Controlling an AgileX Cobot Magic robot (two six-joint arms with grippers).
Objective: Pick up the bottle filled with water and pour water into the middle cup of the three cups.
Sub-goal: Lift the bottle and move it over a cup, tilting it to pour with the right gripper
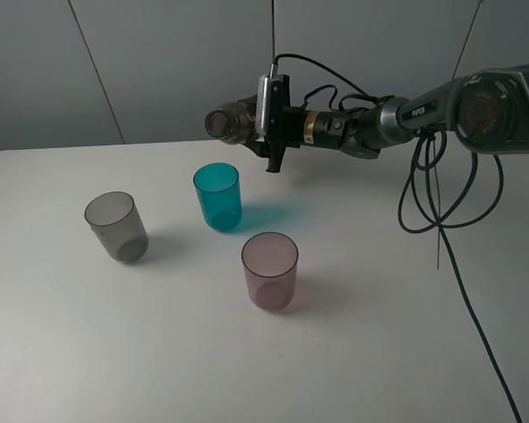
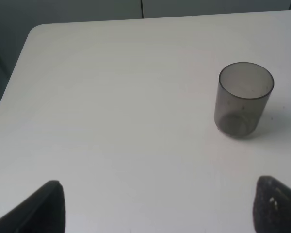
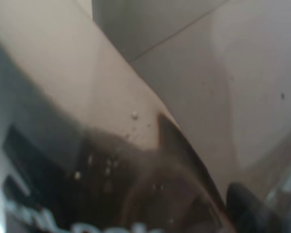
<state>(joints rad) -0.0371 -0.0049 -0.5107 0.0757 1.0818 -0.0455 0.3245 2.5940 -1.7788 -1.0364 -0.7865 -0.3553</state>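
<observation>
- Right arm (image 1: 397,115): reaches in level from the right of the high view, forearm and wrist in one nearly horizontal line above the far part of the table (image 1: 388,352).
- Right gripper (image 1: 251,126): turned on its side and clamped round the bottle (image 1: 225,122). In the right wrist view the smoky bottle wall (image 3: 111,160) fills most of the picture.
- The bottle: held in the air, lying roughly level, with one round end towards the left of the high view. It is above and behind the middle cup (image 1: 218,196); whether it is directly over the rim cannot be told.
- Left gripper (image 2: 160,208): seen only in its own wrist view, its dark fingertips (image 2: 44,209) spread wide apart above bare tabletop and holding nothing.
- The three cups: grey cup (image 1: 116,226) on the left, teal middle cup further back, and pink cup (image 1: 270,270) nearest the front. All are upright and well apart from one another.
- Edges: the table's far edge runs behind the right arm. Its rounded far-left corner (image 2: 36,29) shows in the left wrist view, well apart from the grey cup (image 2: 243,99).
- Open room: the widest bare tabletop lies in front of the pink cup and to its right. Black cables (image 1: 441,220) hang there from the right arm.
</observation>
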